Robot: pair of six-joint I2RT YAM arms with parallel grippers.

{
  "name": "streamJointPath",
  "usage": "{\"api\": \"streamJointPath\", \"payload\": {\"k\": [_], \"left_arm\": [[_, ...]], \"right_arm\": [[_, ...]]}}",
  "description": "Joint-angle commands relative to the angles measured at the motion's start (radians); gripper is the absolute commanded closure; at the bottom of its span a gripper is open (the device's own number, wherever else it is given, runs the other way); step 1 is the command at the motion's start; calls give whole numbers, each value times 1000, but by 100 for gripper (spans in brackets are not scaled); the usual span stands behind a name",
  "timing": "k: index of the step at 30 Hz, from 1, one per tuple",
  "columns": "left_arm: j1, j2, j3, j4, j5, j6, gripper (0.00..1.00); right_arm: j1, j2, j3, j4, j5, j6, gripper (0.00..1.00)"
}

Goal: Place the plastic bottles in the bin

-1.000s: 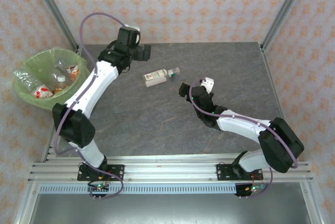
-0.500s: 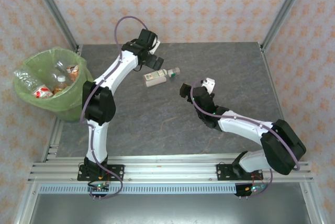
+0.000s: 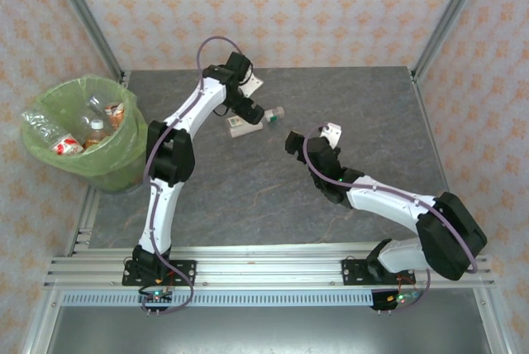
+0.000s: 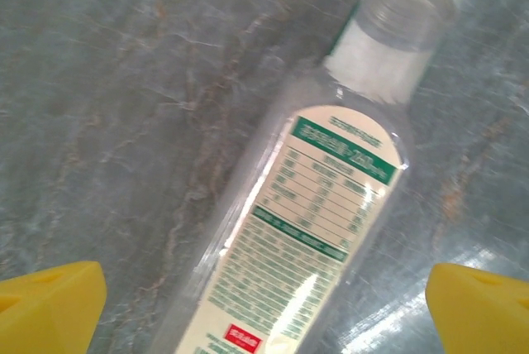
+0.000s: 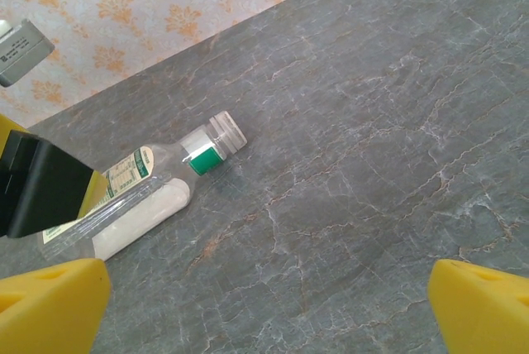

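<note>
table [image 3: 248,197]: grey stone top across the middle of the top view. bin [image 3: 124,164] at the left edge, green bag, with bottles [image 3: 92,129] already inside; count is hard to tell through the bag, maybe four or five.

left arm [image 3: 165,155]: a second ago its head sat upper left of centre, nearer the bin. it has swung right and now sits over the last bottle [image 3: 269,113], which lies on its side just above centre and hasn't moved. right arm [image 3: 388,205]: unchanged, parked right of centre.

left gripper [image 3: 252,112]: wide open, holding nothing. in the left wrist view the last bottle [image 4: 331,230] runs up the middle, cap at upper right, a yellow fingertip [image 4: 50,304] in each lower corner, neither touching it.

right gripper [image 3: 310,135]: wide open, empty, facing the last bottle [image 5: 157,188] from the lower right.

read: left arm is lined up for the final pick. next call: drop, then close across the body.
</note>
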Motion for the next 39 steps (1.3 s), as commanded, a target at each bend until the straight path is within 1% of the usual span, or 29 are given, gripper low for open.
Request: {"api": "streamJointPath", "payload": {"k": [1, 5, 8, 12, 16, 20, 24, 30, 34, 39], "left_arm": [[7, 29, 33, -62, 67, 50, 0], [7, 85, 56, -44, -6, 47, 0], [7, 123, 83, -42, -13, 52, 0], [1, 123, 35, 25, 8, 48, 5], [-13, 125, 9, 72, -11, 43, 11], [-20, 118, -3, 87, -14, 34, 20], [-20, 70, -48, 120, -18, 12, 29], [-20, -33, -158, 177, -32, -38, 35], [-20, -105, -261, 233, -28, -61, 38], [-19, -161, -321, 251, -32, -91, 40]], "right_arm": [[-5, -24, -16, -20, 31, 9, 1], [-5, -30, -7, -29, 28, 2, 1], [-5, -35, -7, -32, 35, -2, 1], [-5, -48, -5, -41, 43, -4, 1], [-4, -64, -10, -51, 52, -4, 1], [-5, -79, -19, -52, 61, -8, 1], [-5, -83, -20, -50, 61, -14, 1], [-5, -76, -25, -33, 61, -15, 1], [-4, -68, -27, -24, 57, -16, 1], [-5, -64, -28, -20, 55, -15, 1]]}}
